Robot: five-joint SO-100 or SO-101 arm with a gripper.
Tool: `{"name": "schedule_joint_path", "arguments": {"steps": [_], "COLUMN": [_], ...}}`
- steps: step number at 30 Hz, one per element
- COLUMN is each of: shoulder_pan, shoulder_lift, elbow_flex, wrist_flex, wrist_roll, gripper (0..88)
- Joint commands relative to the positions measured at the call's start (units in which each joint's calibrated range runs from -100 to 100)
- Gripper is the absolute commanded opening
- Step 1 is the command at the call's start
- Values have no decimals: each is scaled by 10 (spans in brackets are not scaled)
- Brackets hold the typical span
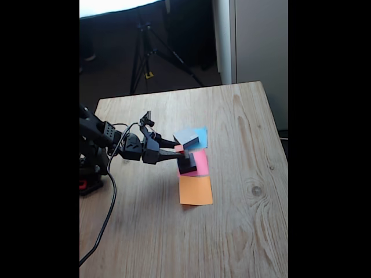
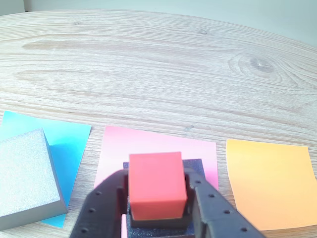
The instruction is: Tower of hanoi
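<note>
In the wrist view my gripper (image 2: 157,181) is shut on the small red cube (image 2: 157,183), one finger on each side. The cube is directly over a dark block (image 2: 197,165) that lies on a pink paper square (image 2: 158,144); I cannot tell whether they touch. A larger grey block (image 2: 27,176) rests on the blue paper square (image 2: 72,144) to the left. In the fixed view the gripper (image 1: 181,152) reaches in from the left, holding the red cube (image 1: 179,148) above the dark block (image 1: 188,164).
An orange paper square (image 2: 270,183) lies bare to the right of the pink one, and shows nearest the camera in the fixed view (image 1: 195,190). The arm's base (image 1: 91,168) and its cable (image 1: 107,214) are at the wooden table's (image 1: 243,231) left edge. A tripod (image 1: 145,52) stands behind the table.
</note>
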Motion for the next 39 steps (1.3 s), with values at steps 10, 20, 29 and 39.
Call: {"name": "schedule_joint_path", "arguments": {"steps": [10, 20, 29, 39], "shoulder_pan": [-24, -44, -80, -145], "shoulder_lift": [-88, -174, -125, -109], "elbow_flex": [-136, -456, -823, -1083], "wrist_flex": [204, 736, 1051, 1247], "wrist_roll": [5, -53, -103, -145], "gripper": [27, 21, 20, 18]}}
